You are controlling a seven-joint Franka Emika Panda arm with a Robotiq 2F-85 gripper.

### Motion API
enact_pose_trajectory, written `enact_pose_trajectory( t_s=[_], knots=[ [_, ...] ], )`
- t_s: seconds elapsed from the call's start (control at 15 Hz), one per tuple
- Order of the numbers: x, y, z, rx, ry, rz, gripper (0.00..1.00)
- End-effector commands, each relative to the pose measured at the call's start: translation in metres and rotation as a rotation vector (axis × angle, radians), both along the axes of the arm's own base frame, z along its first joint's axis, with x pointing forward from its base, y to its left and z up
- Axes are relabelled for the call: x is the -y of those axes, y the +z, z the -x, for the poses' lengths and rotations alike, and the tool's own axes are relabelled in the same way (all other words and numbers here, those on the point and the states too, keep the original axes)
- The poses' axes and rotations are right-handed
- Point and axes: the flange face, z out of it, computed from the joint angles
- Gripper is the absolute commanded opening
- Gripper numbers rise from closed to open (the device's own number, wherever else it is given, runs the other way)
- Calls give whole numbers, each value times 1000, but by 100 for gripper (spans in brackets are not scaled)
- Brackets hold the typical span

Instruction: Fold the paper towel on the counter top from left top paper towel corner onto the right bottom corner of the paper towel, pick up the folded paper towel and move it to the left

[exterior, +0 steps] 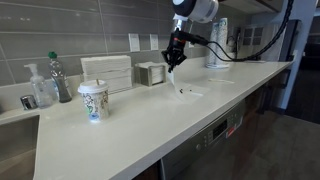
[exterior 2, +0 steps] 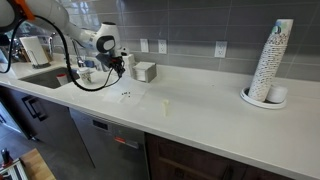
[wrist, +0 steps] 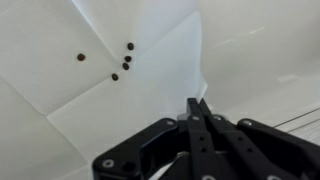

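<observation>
in the wrist view the gripper [wrist: 197, 104], low and right of centre, is clenched on a lifted corner of the paper towel [wrist: 100, 110] (dark specks [wrist: 122, 62] sit upper left). in an exterior view the towel lies mid-frame on the counter [exterior: 130, 135].

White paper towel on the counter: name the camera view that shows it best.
Wrist view. The white paper towel fills most of the frame, with creases, small dark specks and one edge pinched in the black robot hand. Both exterior views show it only as a faint pale patch.
</observation>
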Motion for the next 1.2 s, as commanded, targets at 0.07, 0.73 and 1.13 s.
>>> enact_pose_trajectory(
  t_s=[0.07, 0.73, 1.13],
  knots=[
    [8, -29, -4, -40, -12, 2, 0],
    [51, -43, 11, -67, -28, 61, 0],
    [72, -42, 13, -63, -57, 89, 0]
  ],
)
